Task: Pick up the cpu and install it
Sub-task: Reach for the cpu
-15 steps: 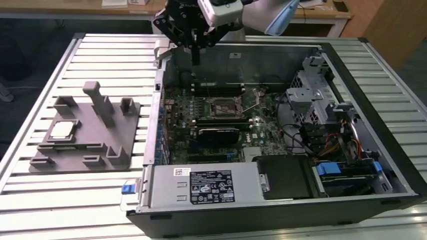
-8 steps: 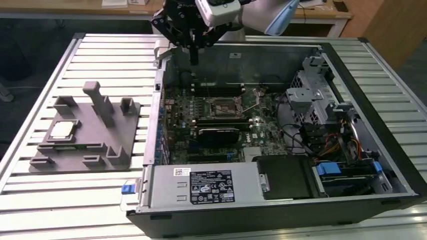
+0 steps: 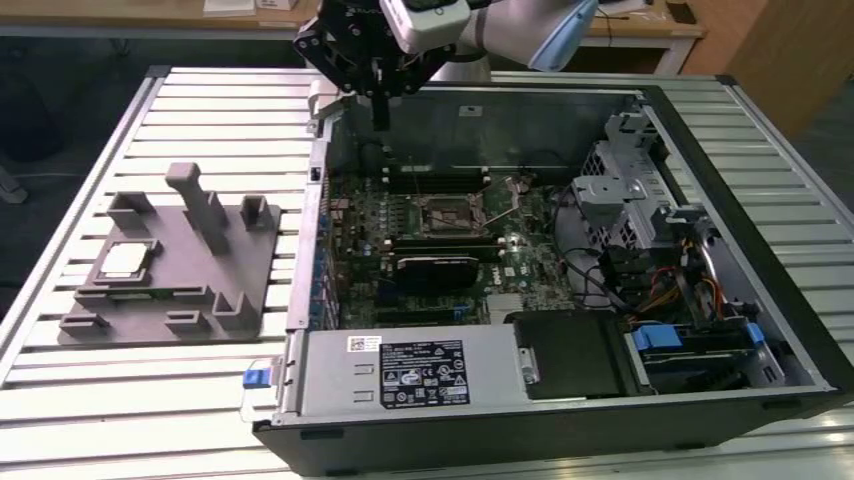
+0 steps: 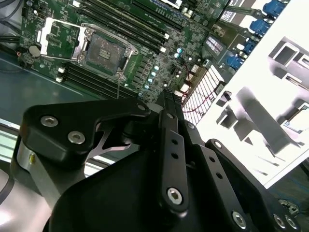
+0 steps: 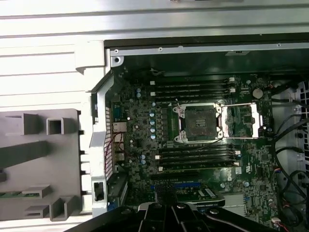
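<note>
The cpu (image 3: 123, 262), a small silver square, lies flat in a recess at the exterior view's left end of the grey fixture block (image 3: 174, 290). My gripper (image 3: 380, 118) hangs above the back left corner of the open computer case (image 3: 534, 300), with its dark fingers (image 4: 166, 104) together and nothing between them. It is well away from the cpu and up and left of the motherboard socket (image 3: 447, 212). That socket (image 5: 200, 123) stands uncovered, with its metal load plate (image 5: 241, 121) folded back beside it. The second wrist view looks past the gripper at the socket (image 4: 104, 48).
The fixture block has tall upright posts (image 3: 207, 205) between the cpu and the case wall (image 3: 320, 200). Inside the case are a power supply (image 3: 400, 375), a drive cage (image 3: 627, 170), loose cables (image 3: 641, 280) and memory slots (image 5: 193, 89). Everything rests on a slatted metal table (image 3: 200, 110).
</note>
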Robot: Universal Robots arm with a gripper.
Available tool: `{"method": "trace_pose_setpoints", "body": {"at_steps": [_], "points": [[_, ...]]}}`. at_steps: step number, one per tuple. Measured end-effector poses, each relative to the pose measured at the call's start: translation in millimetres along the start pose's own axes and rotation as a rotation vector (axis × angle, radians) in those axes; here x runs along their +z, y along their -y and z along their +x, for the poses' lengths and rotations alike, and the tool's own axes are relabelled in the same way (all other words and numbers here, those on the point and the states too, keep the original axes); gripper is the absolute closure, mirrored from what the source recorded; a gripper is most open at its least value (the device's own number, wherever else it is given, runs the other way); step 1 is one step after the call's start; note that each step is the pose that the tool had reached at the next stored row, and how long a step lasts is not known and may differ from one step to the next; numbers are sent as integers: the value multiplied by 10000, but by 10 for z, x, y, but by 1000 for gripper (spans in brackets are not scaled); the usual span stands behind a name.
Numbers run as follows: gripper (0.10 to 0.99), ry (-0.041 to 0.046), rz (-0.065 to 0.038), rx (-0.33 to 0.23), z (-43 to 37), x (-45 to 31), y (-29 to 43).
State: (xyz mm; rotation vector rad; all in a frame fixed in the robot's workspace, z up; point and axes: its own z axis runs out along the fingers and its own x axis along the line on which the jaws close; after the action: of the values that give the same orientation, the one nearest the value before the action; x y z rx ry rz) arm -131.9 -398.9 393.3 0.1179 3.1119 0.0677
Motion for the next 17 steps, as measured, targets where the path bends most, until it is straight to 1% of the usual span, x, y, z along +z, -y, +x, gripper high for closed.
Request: {"method": "trace_pose_setpoints", "body": {"at_steps": [17], "points": [[980, 8, 0, 0, 157, -4, 12]]}}
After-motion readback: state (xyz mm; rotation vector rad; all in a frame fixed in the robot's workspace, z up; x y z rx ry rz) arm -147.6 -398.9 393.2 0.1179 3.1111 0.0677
